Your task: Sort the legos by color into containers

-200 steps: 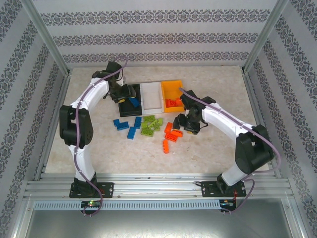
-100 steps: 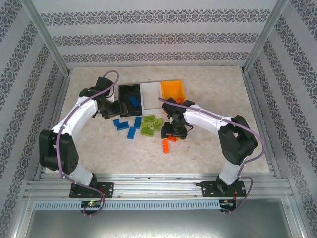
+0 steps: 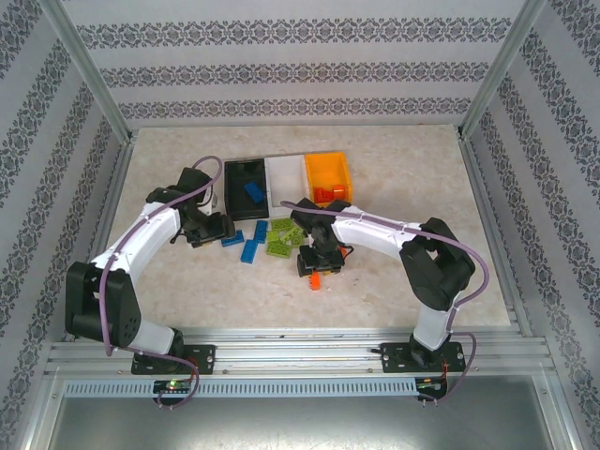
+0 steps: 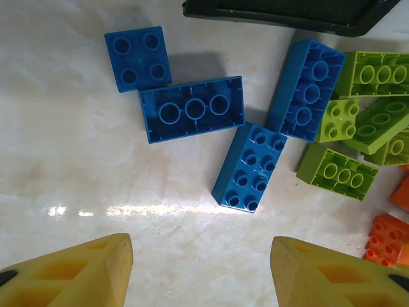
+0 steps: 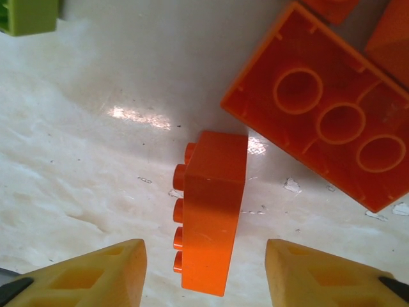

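Two arms: left end effector (image 4: 201, 256) and right end effector (image 5: 203, 256) spread wide, empty.
Right: orange brick (image 5: 211, 217) on its side between the fingers, untouched.
Left: four blue bricks (image 4: 192, 115) on the bench (image 4: 64, 166) just ahead.
Middle: green bricks (image 3: 281, 236) clustered.
Far: black bin (image 3: 236, 178), white bin (image 3: 286, 178), orange bin (image 3: 326, 169) abreast.

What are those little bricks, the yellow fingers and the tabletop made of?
The blue bricks look like glossy moulded plastic: crisp studs, hollow tubed undersides. The left gripper's yellow fingers seem matte plastic or rubber; unclear. The tabletop looks like polished stone or marble-patterned laminate, mirroring lights.
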Available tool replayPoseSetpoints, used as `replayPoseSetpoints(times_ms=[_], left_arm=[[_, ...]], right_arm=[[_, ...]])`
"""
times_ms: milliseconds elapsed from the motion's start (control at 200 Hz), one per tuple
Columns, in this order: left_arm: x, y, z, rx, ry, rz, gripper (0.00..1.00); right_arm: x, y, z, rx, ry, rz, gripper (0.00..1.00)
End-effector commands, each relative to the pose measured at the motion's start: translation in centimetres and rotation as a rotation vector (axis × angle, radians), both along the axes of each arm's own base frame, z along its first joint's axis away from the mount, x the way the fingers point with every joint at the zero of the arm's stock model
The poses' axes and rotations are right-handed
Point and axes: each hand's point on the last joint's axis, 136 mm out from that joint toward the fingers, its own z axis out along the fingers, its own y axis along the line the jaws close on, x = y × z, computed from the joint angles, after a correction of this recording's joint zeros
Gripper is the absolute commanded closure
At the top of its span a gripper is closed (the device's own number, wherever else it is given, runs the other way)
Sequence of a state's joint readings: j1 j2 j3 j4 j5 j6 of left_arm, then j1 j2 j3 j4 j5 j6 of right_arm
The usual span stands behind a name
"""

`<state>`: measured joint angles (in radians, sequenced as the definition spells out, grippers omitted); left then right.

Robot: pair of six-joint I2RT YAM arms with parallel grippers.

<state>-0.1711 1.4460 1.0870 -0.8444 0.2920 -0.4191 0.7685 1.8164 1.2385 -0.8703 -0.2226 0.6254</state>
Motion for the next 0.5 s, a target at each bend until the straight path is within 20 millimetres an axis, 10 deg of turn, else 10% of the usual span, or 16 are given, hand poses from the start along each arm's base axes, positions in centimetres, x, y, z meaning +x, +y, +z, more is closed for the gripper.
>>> replayPoseSetpoints(times_ms=[0, 495], left_arm=[[-0.7, -0.3, 0.0, -0.006, -0.008, -0.014, 0.41], [-1.6, -1.5, -1.1, -0.032, 0.000, -0.074, 0.41]], right_arm=[[-0.5, -0.6, -1.4, -0.038, 0.019, -0.002, 0.50], [-0.3, -1.1, -0.2, -0.038, -0.020, 0.005, 0.79]])
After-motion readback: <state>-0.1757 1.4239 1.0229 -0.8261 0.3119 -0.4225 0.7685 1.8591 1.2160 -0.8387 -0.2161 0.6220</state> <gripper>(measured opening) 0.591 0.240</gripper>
